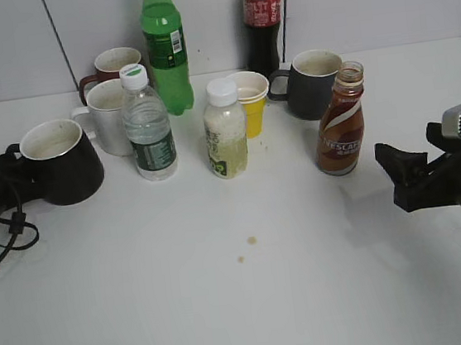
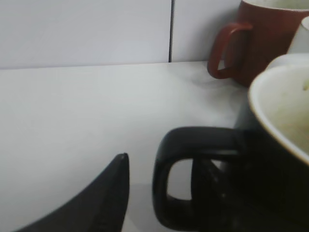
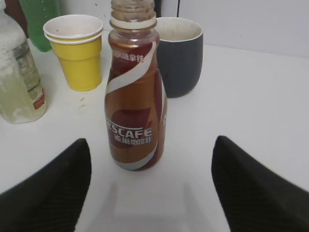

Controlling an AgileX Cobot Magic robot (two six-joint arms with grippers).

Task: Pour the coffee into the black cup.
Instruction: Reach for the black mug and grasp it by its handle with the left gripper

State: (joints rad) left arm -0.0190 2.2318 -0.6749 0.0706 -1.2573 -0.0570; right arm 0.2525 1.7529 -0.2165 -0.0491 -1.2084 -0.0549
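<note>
The coffee is a small uncapped Nescafe bottle (image 1: 341,122) standing right of centre; it also shows in the right wrist view (image 3: 135,96). My right gripper (image 1: 397,174) is open and empty just right of it, with the bottle's base a little ahead of the fingertips (image 3: 152,145). The black cup (image 1: 63,162) with a cream inside stands at the far left. My left gripper (image 1: 0,178) is at its handle. In the left wrist view the loop handle (image 2: 193,140) lies between the half-closed fingers (image 2: 161,166), with a gap on the left side.
Behind stand a maroon mug (image 1: 114,65), white mug (image 1: 107,111), water bottle (image 1: 149,128), green bottle (image 1: 164,47), cola bottle (image 1: 263,19), pale-drink bottle (image 1: 226,131), yellow cup (image 1: 250,99) and dark grey mug (image 1: 314,84). Brown drops (image 1: 251,241) mark the table. A cable (image 1: 4,236) lies at left.
</note>
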